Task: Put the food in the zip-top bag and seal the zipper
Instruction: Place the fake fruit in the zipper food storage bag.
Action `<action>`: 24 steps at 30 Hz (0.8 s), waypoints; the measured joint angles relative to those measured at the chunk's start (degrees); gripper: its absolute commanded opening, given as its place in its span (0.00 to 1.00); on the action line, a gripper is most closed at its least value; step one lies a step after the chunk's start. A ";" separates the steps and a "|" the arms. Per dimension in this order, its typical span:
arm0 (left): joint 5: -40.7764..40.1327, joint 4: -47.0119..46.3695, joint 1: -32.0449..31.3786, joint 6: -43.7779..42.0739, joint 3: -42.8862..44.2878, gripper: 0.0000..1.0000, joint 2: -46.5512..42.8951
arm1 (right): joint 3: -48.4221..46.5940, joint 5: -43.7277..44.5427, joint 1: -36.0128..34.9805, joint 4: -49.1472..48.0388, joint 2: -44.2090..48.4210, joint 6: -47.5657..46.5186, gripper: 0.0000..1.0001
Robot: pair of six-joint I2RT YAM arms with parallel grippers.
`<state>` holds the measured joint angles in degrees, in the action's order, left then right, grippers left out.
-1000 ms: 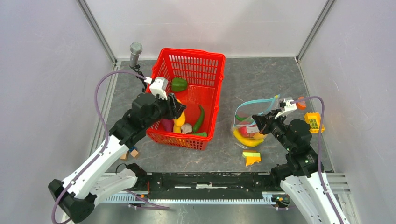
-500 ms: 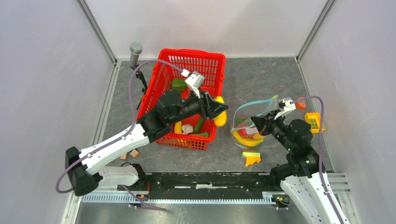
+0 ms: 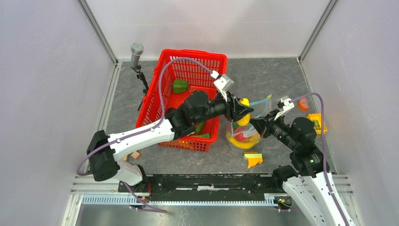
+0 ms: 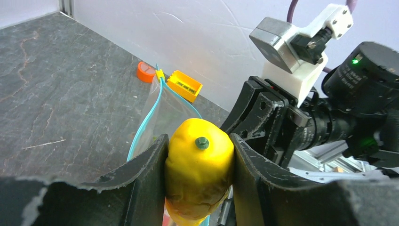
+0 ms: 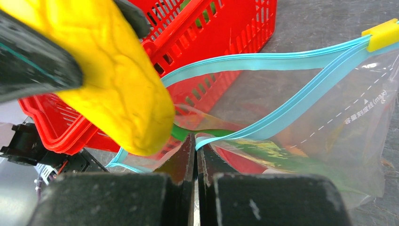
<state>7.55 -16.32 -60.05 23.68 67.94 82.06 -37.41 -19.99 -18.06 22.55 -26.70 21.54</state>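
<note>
The left arm [image 3: 141, 136] is being swung from the red basket [image 3: 197, 56] to the zip-top bag [image 5: 339, 132]. A yellow toy vegetable [image 4: 200, 179] is being gripped by the left gripper [image 3: 237, 109] over the mouth, which is being held agape by the right gripper [image 5: 194, 141], clamped on the zipper [image 5: 263, 61].

A robotics lab cell: plain white panel walls [image 3: 47, 94] and aluminium corner posts [image 3: 96, 30] behind a red lattice plastic basket [image 3: 200, 66]; a grey tripod-mounted microphone [image 3: 137, 49] just left of it.

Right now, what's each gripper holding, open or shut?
Left gripper: shut on yellow food.
Right gripper: shut on bag rim.
</note>
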 measured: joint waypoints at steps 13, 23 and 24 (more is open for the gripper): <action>-12.09 -0.39 -4.33 -11.52 2.95 0.36 6.10 | -1.68 -0.44 0.24 2.84 1.40 -0.79 0.03; -17.03 -2.38 -4.31 -12.83 1.97 0.74 7.39 | -4.04 -3.37 0.11 0.02 3.43 2.69 0.02; -16.61 -2.40 -4.31 -13.25 1.97 0.78 7.39 | -4.04 -3.32 0.11 -0.20 3.56 3.04 0.02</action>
<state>-9.06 -18.72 -64.36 10.44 69.91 89.45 -41.45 -23.31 -17.96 22.35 -23.14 24.58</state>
